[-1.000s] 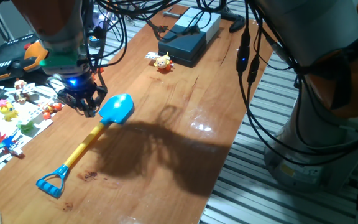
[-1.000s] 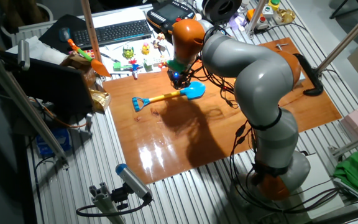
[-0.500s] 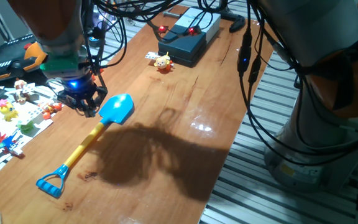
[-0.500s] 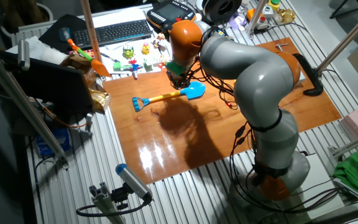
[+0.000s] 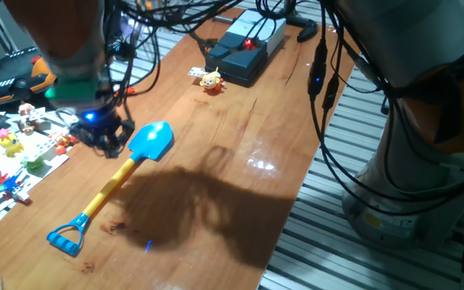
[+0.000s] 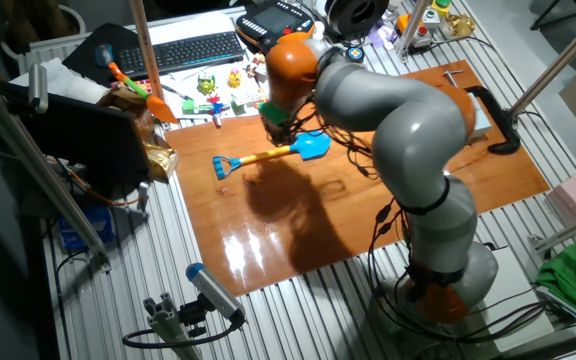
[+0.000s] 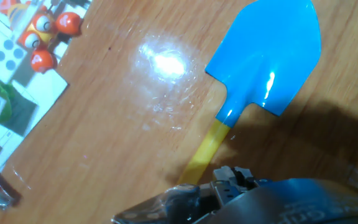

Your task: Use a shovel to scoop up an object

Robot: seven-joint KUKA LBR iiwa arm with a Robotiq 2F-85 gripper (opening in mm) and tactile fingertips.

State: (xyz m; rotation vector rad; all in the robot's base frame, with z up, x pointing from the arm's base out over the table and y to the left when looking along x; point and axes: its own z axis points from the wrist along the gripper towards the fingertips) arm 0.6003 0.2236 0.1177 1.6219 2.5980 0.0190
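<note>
1. Here the toy shovel (image 5: pixel 119 181) lies flat on the wooden table (image 5: pixel 240 145), blue blade (image 7: pixel 269 59) toward the end effector (image 5: pixel 103 137).
2. I cannot tell whether its fingers are parted.
3. The yellow figurine (image 5: pixel 210 80) sits well apart, beside a dark box (image 5: pixel 238 58).

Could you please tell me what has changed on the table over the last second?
The gripper has shifted slightly away from the blade, toward the toys at the table edge, and holds nothing. The shovel lies where it was, and the yellow figurine by the dark box has not moved.
</note>
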